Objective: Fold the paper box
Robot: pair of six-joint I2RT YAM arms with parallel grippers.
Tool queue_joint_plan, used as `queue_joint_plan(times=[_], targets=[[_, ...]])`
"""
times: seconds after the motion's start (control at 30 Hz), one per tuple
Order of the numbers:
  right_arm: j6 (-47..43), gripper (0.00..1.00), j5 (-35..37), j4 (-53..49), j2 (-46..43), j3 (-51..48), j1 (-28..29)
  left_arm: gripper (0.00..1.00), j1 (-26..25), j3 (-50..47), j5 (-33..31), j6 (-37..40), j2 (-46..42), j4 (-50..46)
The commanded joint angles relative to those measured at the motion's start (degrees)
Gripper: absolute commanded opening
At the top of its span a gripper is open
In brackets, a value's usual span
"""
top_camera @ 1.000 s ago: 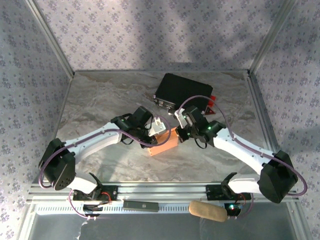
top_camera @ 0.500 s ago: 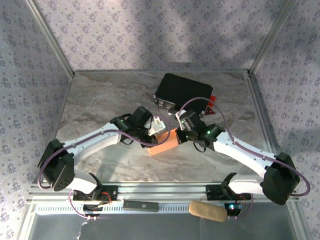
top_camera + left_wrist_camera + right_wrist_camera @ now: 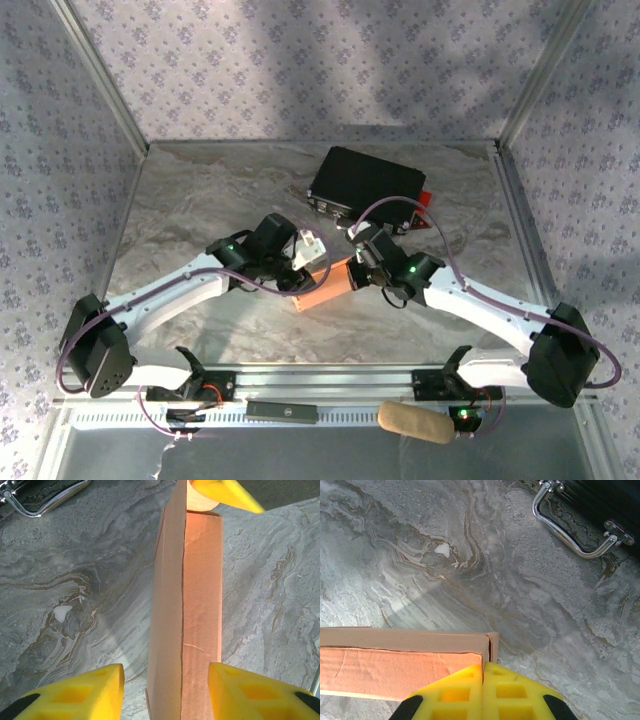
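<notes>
The orange paper box [image 3: 325, 285] lies near the middle of the table [image 3: 200, 200]. The left gripper [image 3: 165, 685] has its jaws open, one on each side of the box's end. The right gripper [image 3: 483, 680] has its jaws shut tight, right at the box's other end. A black case [image 3: 365, 185] sits near the far edge.
</notes>
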Motion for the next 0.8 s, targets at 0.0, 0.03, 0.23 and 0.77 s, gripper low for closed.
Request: queue_joint_plan(times=[0.0, 0.03, 0.23, 0.77], targets=[[1.3, 0.0, 1.87, 0.87, 0.95, -0.73, 0.38, 0.48, -0.28, -0.23, -1.43, -0.99, -1.61, -1.09], [1.42, 0.0, 1.89, 1.11, 1.04, -0.83, 0.44, 0.48, -0.26, -0.24, -1.88, -1.54, -2.02, -1.11], [2.57, 0.0, 2.8, 1.69, 1.25, -1.11, 1.16, 0.38, 1.6, 2.65, -7.18, -15.16, -5.25, -2.39], [5.81, 0.0, 7.18, 1.38, 0.78, -1.2, 3.06, 0.29, -2.98, -6.37, -14.98, -43.75, -14.81, -10.86]])
